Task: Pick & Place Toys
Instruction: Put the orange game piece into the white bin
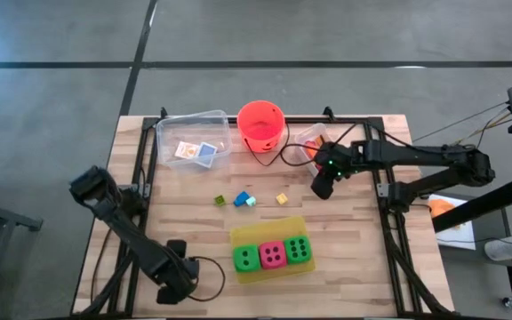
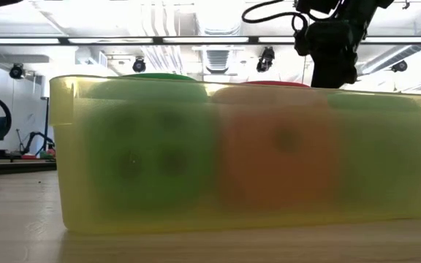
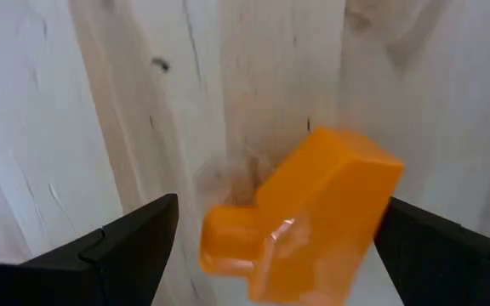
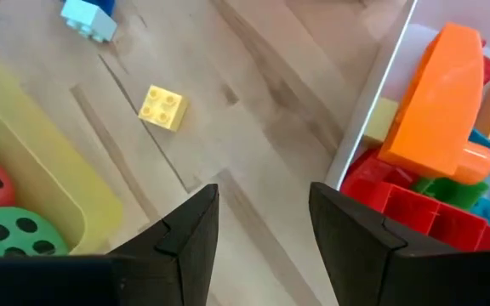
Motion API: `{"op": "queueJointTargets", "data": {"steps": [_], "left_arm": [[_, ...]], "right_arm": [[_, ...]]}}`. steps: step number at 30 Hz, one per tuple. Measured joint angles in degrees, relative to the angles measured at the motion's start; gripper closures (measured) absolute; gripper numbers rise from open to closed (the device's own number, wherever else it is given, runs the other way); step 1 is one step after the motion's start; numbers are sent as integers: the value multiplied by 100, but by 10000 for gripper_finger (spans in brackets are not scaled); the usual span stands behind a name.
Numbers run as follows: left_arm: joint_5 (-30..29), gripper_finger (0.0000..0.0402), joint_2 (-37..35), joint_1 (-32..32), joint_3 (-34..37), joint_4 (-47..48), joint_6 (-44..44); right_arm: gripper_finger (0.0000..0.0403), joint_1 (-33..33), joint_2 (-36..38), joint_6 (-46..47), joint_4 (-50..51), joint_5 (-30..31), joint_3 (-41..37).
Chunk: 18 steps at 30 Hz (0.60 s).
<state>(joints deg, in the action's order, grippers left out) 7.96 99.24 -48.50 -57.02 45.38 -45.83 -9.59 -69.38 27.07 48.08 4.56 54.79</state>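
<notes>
Two green dice [image 1: 245, 259] [image 1: 298, 249] and a pink die [image 1: 273, 254] sit in the flat yellow tray [image 1: 269, 229]. Small green [image 1: 221, 201], blue [image 1: 240, 198], light blue [image 1: 251, 201] and yellow [image 1: 282, 199] bricks lie on the table. My left gripper [image 1: 174, 277] is open at the near left; its fingers stand on either side of an orange brick [image 3: 313, 212] that lies on the wood, without touching it. My right gripper [image 1: 321, 187] is open and empty above the table, between the yellow brick [image 4: 162, 108] and a clear box of bricks [image 4: 432, 127].
The orange-red bucket [image 1: 260, 124] stands at the far middle. A clear box [image 1: 194, 140] at the far left holds two small cards. The clear brick box [image 1: 312, 142] lies at the far right. In the low view the tray [image 2: 232, 212] fills the foreground.
</notes>
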Motion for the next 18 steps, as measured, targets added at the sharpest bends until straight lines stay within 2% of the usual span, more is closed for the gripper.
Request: {"op": "queueJointTargets", "data": {"steps": [3, 18], "left_arm": [[-69, 31, 111, -1, -9, 6, 239], [-248, 31, 149, 1, 42, 58, 43]], "right_arm": [[223, 0, 0, 0, -105, 8, -61], [223, -2, -7, 108, -237, 4, -351]]}}
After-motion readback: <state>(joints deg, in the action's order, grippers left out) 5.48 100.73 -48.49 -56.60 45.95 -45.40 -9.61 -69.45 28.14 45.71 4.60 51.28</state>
